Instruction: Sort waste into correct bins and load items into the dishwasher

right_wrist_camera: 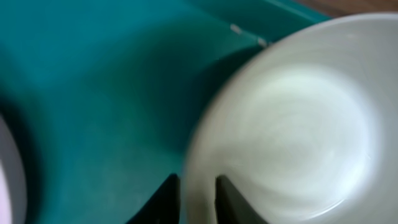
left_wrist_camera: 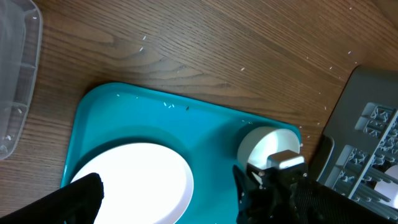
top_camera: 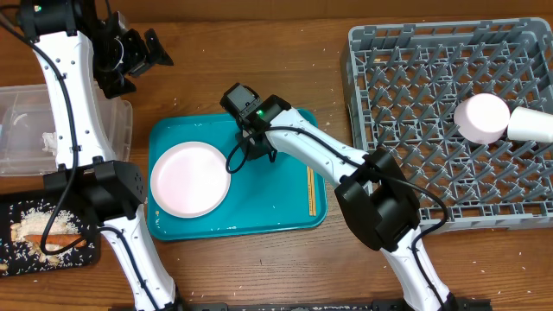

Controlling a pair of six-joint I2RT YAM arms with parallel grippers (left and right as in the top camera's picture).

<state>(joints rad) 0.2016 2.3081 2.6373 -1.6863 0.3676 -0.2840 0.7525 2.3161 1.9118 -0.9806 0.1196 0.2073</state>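
My right gripper (top_camera: 251, 136) is low over the teal tray (top_camera: 276, 216). Its fingers (right_wrist_camera: 198, 193) are closing on the rim of a small white dish (right_wrist_camera: 292, 124), one finger inside and one outside. The dish also shows in the left wrist view (left_wrist_camera: 266, 144). A large white plate (top_camera: 190, 179) lies on the tray's left half and also shows in the left wrist view (left_wrist_camera: 137, 177). Wooden chopsticks (top_camera: 311, 190) lie on the tray's right side. My left gripper (top_camera: 145, 50) is open and empty, high at the back left.
The grey dish rack (top_camera: 415, 78) stands at the right and holds a white bowl (top_camera: 482, 117) and a white cup (top_camera: 531, 125). The clear tub (top_camera: 22, 108) stands at the left. In front of it, the black tray (top_camera: 17, 207) holds a carrot (top_camera: 52, 235) and food scraps.
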